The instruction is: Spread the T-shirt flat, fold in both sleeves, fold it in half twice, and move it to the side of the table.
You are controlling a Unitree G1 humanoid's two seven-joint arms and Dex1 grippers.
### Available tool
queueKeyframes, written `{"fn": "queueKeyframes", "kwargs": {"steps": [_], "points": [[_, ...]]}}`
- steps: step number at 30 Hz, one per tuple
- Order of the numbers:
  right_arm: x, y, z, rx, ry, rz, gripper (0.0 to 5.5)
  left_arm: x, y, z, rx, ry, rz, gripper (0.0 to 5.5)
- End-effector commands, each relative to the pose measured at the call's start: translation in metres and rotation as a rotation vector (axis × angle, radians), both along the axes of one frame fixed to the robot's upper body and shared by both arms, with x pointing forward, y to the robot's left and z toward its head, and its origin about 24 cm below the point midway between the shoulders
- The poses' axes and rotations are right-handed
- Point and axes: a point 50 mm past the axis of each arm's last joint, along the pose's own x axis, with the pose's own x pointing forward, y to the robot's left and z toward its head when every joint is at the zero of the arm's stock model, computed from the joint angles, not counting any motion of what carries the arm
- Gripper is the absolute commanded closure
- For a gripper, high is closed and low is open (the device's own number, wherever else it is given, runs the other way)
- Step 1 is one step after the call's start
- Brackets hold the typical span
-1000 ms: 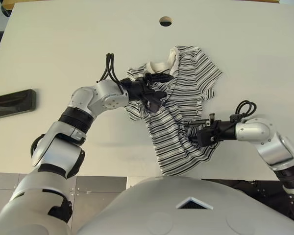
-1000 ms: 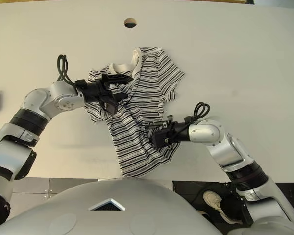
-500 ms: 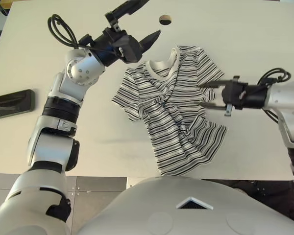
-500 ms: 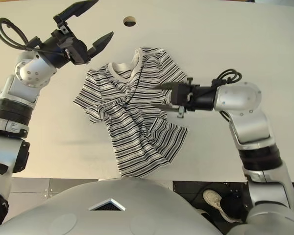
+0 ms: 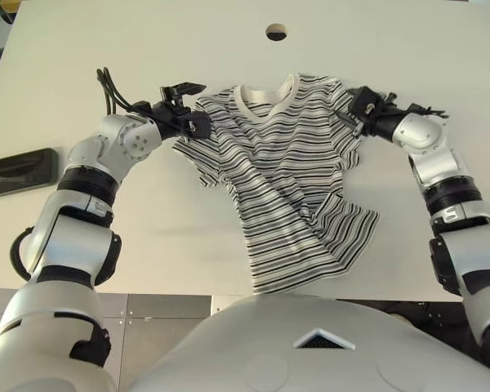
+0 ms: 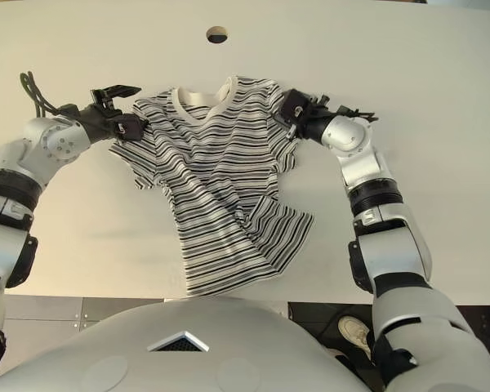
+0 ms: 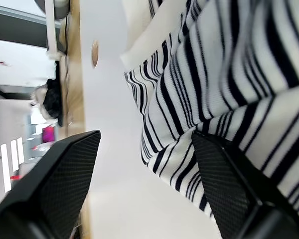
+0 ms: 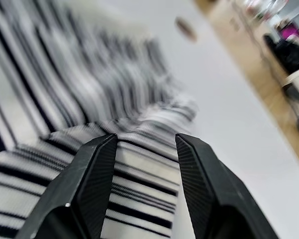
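The black-and-white striped T-shirt [image 5: 282, 171] lies on the white table [image 5: 106, 212], with its collar [image 5: 261, 94] far from me and its hem near the front edge. The upper part is fairly flat, while the lower right hem [image 5: 347, 233] is bunched and folded over. My left gripper [image 5: 188, 106] is at the shirt's left shoulder, open; in the left wrist view one finger [image 7: 234, 189] touches the striped cloth. My right gripper [image 5: 357, 106] is at the right shoulder by the sleeve, open, with striped fabric [image 8: 139, 164] showing between its fingers [image 8: 89, 184].
A flat black device [image 5: 20, 171] lies near the table's left edge. A round cable hole [image 5: 275, 33] sits at the far middle. Bare table surface spreads to the left and right of the shirt. The table's front edge is just below the hem.
Both arms moved across the table to the shirt's shoulders. The shirt's upper part now lies wider and flatter, and the left sleeve is spread out.
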Motion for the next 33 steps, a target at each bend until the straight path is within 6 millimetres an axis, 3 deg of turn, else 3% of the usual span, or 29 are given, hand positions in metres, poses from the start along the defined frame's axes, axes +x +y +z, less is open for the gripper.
{"fn": "queueKeyframes", "kwargs": {"steps": [1, 5, 10, 18, 21, 25, 28, 31, 33], "points": [[-0.003, -0.02, -0.017, -0.11, 0.085, -0.054, 3.34, -0.011, 0.009, -0.032, 0.199, 0.074, 0.003, 2.07], [-0.008, -0.04, -0.021, -0.172, 0.107, -0.098, 3.34, -0.002, 0.008, -0.027, 0.261, -0.011, -0.021, 2.07], [-0.02, -0.073, -0.018, -0.208, 0.114, -0.118, 3.34, 0.01, -0.017, -0.014, 0.231, -0.201, -0.158, 2.07], [-0.022, -0.077, -0.008, -0.162, 0.064, -0.108, 3.34, 0.016, -0.046, 0.001, 0.197, -0.488, -0.357, 2.07], [-0.015, -0.072, 0.006, -0.133, -0.05, -0.106, 3.34, 0.025, -0.039, 0.017, 0.172, -0.605, -0.291, 2.07], [-0.004, -0.054, 0.053, 0.041, -0.336, -0.072, 3.34, 0.035, -0.017, 0.05, 0.048, -0.712, -0.141, 2.07], [-0.006, -0.047, 0.072, 0.109, -0.442, -0.045, 3.34, 0.034, -0.005, 0.068, -0.074, -0.732, -0.077, 2.07], [-0.011, -0.043, 0.085, 0.146, -0.504, -0.03, 3.34, 0.029, 0.003, 0.078, -0.273, -0.633, 0.004, 2.07], [-0.013, -0.041, 0.088, 0.155, -0.517, -0.026, 3.34, 0.024, 0.012, 0.067, -0.494, -0.392, 0.171, 2.07]]}}
